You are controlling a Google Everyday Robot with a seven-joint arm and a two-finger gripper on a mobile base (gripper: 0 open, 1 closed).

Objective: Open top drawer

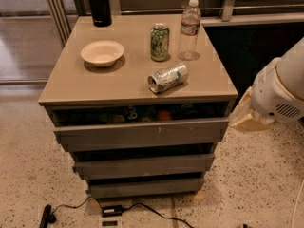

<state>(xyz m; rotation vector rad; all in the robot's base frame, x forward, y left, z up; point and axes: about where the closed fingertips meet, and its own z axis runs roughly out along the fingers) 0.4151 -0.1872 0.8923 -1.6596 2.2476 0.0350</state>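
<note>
The top drawer (141,134) is the widest grey slab front, just under the tan cabinet top (76,82). A dark gap above its front shows several packaged items inside. Below it sit two narrower grey drawer fronts. My gripper (243,117) is the tan part at the end of the white arm (280,91), hanging just off the cabinet's right side at the top drawer's height. It touches nothing that I can see.
On the top stand a white bowl (102,52), an upright green can (159,42), a can lying on its side (168,77), a water bottle (189,30) and a black flask (99,4). A black cable (114,209) lies on the speckled floor in front.
</note>
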